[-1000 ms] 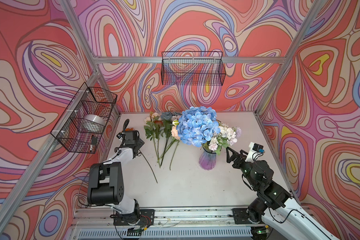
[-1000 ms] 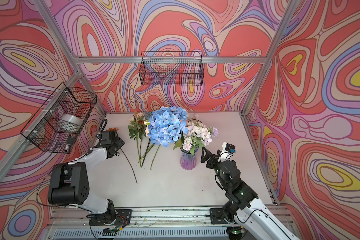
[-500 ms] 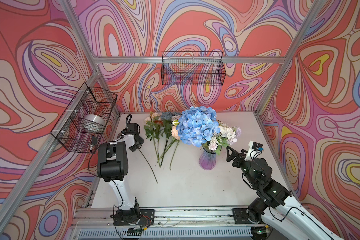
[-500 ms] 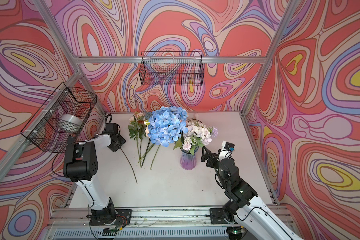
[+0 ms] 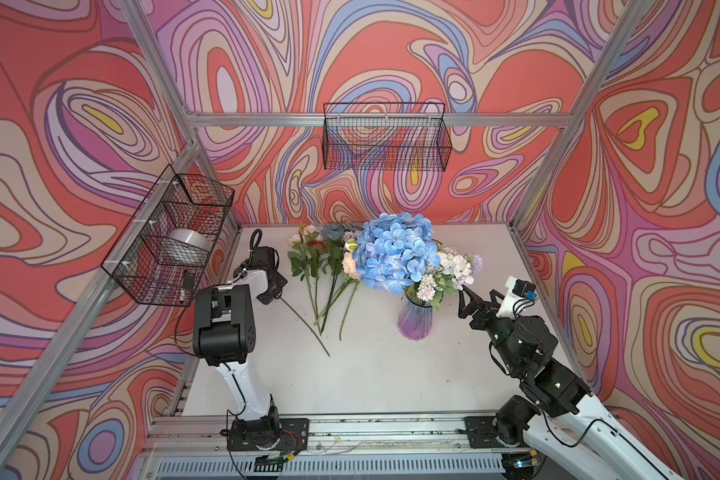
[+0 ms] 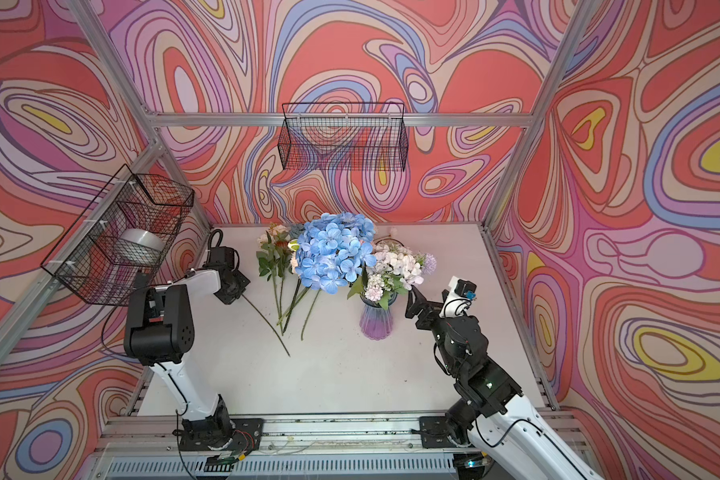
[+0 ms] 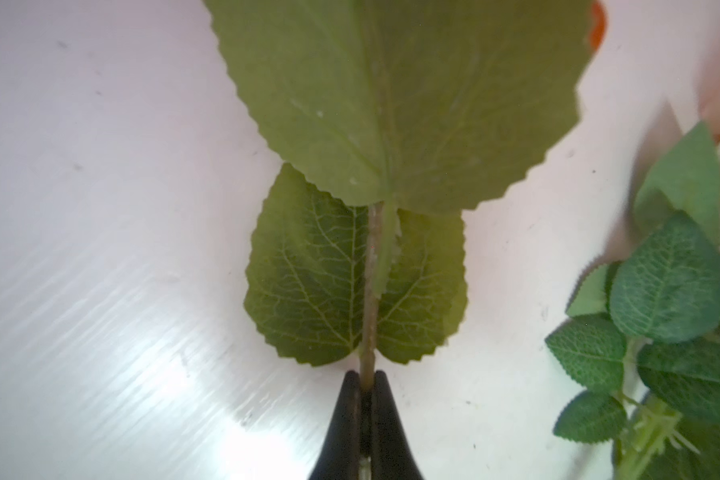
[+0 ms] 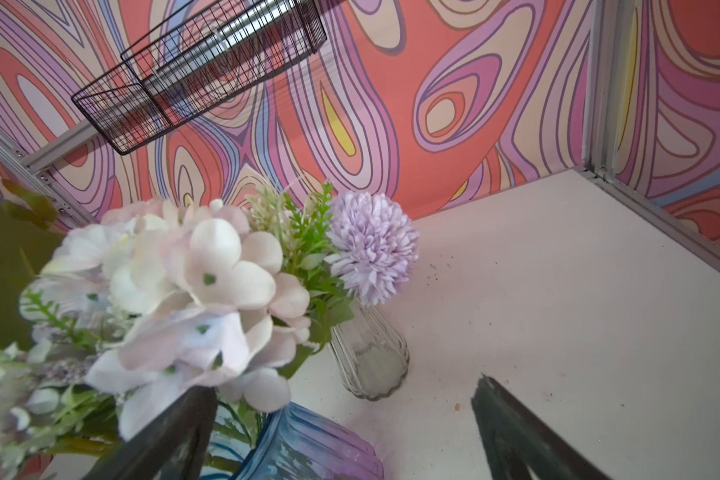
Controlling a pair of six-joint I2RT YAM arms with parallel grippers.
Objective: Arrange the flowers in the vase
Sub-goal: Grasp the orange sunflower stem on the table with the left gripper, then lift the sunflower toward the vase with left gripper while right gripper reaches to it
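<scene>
My left pincer [image 7: 365, 376] is clenched on a thin stem [image 7: 370, 286], just below a pair of serrated leaves [image 7: 308, 291]; in both top views that stem slants across the table [image 5: 391, 374] from the pincer toward the front edge; just beside it the loose flowers [image 5: 323, 266] lie in a bundle, heads toward the back wall, stems fanned toward me. My right pincer [image 5: 476, 294] hangs released, jaws wide, just beside the vase [image 5: 414, 322] and close under the white blooms [image 8: 192, 282]; the vase stands upright on the table, to the right of the loose flowers; it holds the hydrangea [image 5: 395, 251] with white and lilac blooms around it; a clear vase [image 8: 368, 361] stands behind it.
</scene>
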